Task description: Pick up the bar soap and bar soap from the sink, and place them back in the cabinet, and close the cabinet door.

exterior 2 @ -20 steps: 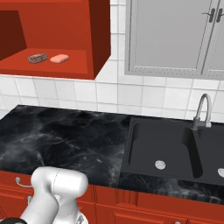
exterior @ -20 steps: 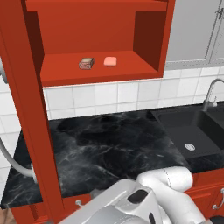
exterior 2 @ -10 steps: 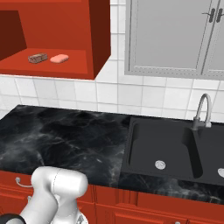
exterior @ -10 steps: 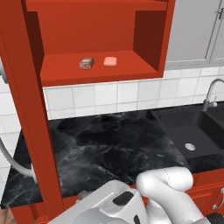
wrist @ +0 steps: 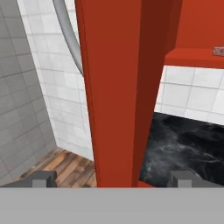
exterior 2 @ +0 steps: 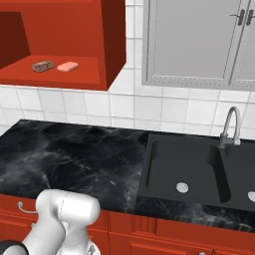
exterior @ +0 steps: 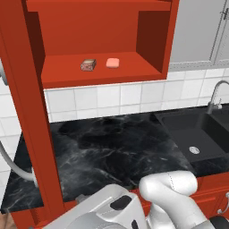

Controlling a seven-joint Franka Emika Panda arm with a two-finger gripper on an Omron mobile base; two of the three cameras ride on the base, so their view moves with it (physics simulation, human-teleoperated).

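Both bar soaps lie side by side on the shelf of the open red cabinet (exterior: 152, 40) (exterior 2: 112, 45): the brown block (exterior: 88, 65) (exterior 2: 43, 65) on the left, the salmon-pink bar (exterior: 112, 63) (exterior 2: 67, 66) on the right. The cabinet door (exterior: 27, 103) (wrist: 118, 87) stands swung out, edge-on. Its curved silver handle (exterior: 13, 165) (wrist: 68, 35) is on the far face. In the hand view my gripper (wrist: 113, 179) is open, its tips standing either side of the door's edge and apart from it. The black sink (exterior: 188, 129) (exterior 2: 189, 164) holds no soap.
A black marble counter (exterior 2: 74, 154) runs below the cabinet. The silver faucet (exterior 2: 229, 124) rises behind the sink. Pale grey cabinet doors (exterior 2: 199, 40) hang at the upper right. Red drawer fronts (exterior 2: 149, 234) line the counter's front. Wooden floor (wrist: 65, 166) and a grey wall lie beyond the door.
My arm's lower links have shifted a little at the bottom of the left base view. The soaps, the door and the cameras have not moved.
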